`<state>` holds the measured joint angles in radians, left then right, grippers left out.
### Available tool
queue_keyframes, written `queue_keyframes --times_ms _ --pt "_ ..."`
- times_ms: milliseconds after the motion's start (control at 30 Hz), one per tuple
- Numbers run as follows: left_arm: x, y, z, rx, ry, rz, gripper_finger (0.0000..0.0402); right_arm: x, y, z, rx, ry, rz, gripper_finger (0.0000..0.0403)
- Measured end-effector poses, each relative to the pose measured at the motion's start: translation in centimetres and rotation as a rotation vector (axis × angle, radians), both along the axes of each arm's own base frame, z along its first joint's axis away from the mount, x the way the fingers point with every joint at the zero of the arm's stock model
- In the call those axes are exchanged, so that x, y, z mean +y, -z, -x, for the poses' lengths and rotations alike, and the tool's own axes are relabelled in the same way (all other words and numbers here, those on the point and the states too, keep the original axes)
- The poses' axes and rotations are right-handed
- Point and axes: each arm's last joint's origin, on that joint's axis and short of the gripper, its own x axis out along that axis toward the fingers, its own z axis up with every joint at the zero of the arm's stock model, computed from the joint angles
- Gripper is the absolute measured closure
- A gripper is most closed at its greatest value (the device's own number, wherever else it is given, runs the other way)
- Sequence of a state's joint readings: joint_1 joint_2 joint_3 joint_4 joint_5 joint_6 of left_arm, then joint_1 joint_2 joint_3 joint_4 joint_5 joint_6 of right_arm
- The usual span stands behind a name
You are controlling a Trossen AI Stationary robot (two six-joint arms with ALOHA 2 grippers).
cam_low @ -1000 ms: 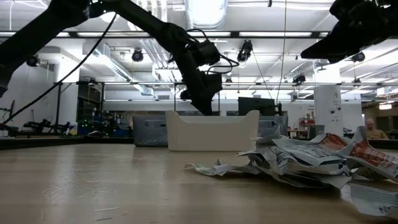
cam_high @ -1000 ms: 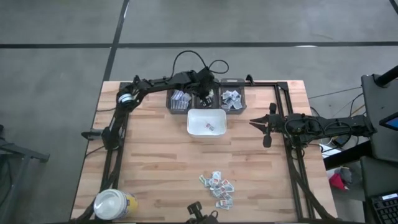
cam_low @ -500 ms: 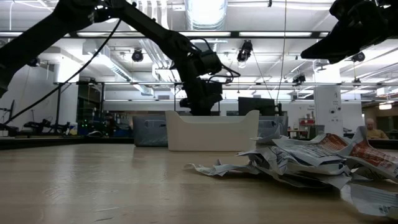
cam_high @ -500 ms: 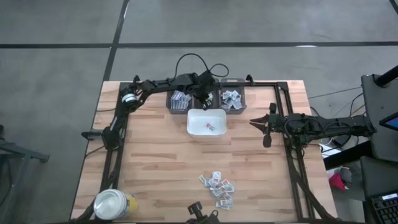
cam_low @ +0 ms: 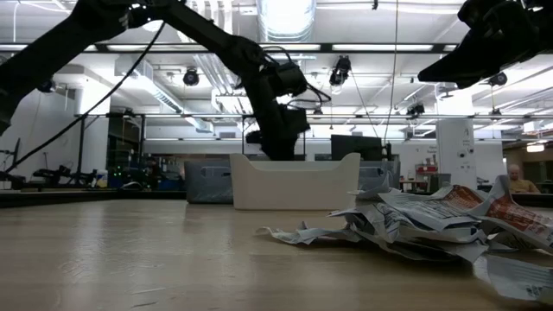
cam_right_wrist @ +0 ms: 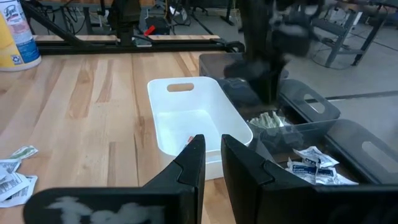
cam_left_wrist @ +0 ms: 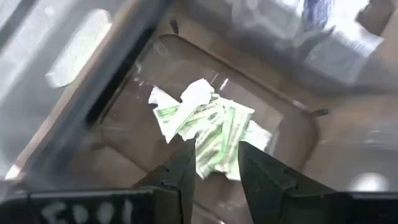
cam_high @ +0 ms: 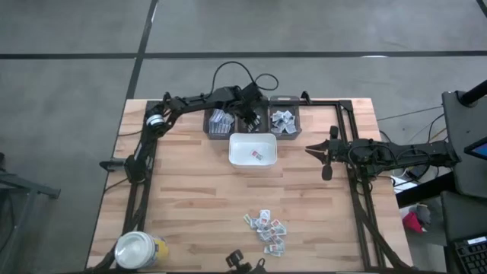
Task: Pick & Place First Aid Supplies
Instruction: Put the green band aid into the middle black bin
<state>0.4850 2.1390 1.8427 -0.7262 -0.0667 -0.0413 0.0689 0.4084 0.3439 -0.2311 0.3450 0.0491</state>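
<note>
L gripper (cam_left_wrist: 214, 163) opened — 3 bins (cam_high: 251, 120).

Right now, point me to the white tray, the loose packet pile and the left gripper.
white tray (cam_high: 239, 158): high view, its near rim.
packet pile (cam_high: 266, 227): high view, pile's middle.
left gripper (cam_left_wrist: 215, 163): left wrist view, between its fingertips.

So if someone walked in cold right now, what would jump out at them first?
Probably the left gripper, reaching over the middle one of three grey bins at the table's far edge, with green-printed packets lying in that bin just below its parted jaws. Next, the white tray just in front of the bins, and the loose pile of packets near the table's front edge. The right gripper hangs beside the tray, holding nothing.
</note>
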Motion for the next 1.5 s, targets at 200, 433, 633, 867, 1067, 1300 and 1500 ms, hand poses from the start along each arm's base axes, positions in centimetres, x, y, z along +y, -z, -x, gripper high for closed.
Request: queue_keyframes --times_ms 200,433,633,867,1067,1300,1500 --pt "-2.2 -4.3 0.9 -0.041 -0.055 0.136 0.0282 0.0 0.0 0.0 0.000 -0.001 0.000 0.0351" --pt "-8.3 -7.2 0.9 -0.043 0.056 0.228 0.0282 0.0 0.0 0.0 0.001 -0.002 0.000 0.0351" --pt "-15.8 -7.8 0.0 -0.013 0.187 0.268 0.0282 0.0 0.0 0.0 0.001 -0.003 -0.001 0.0351" --pt "-24.2 -7.8 -0.4 0.001 0.262 0.323 0.0282 0.0 0.0 0.0 0.001 -0.004 -0.001 0.0351" --pt "-29.1 -7.8 0.2 -0.001 0.190 0.385 0.0282 0.0 0.0 0.0 0.001 -0.004 -0.001 0.0351" --pt "-32.3 -6.7 0.3 0.010 0.077 0.420 0.0282 0.0 0.0 0.0 0.000 -0.004 -0.001 0.0351" --pt "-33.4 -4.9 -0.3 0.013 -0.043 0.384 0.0282 0.0 0.0 0.0 0.000 -0.004 -0.002 0.0351"
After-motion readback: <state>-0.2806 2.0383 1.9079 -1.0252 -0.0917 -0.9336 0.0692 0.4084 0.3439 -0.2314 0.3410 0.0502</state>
